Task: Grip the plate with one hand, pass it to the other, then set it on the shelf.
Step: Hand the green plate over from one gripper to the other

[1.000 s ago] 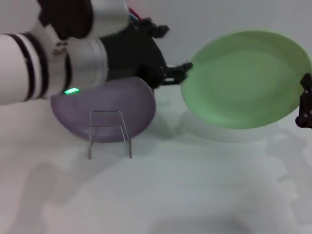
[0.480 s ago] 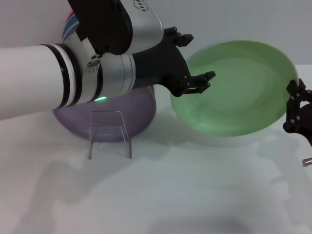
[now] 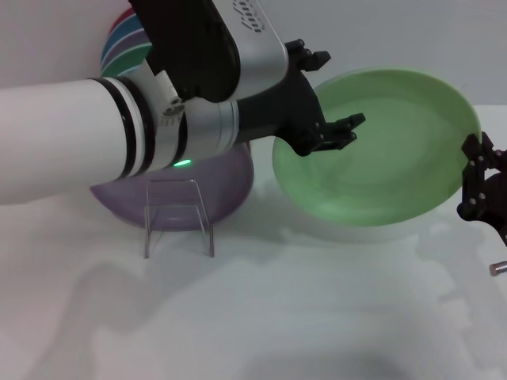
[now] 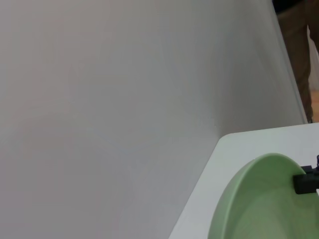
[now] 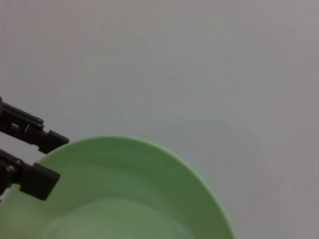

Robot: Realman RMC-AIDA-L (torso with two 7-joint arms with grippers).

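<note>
The plate [image 3: 380, 154], clamped at 3 o'clock by the right claw [image 3: 475, 178], may drop if released before the parted left claw [image 3: 333, 131] closes at 9 o'clock.

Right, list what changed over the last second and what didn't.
The left gripper swung in from beside the lilac plate to the mint-green plate; its open fingers now straddle the left rim, not yet clamped. The plate drifted slightly toward the robot's left, carried at its right edge by the right gripper. The shelf and lilac plate stayed put.
</note>
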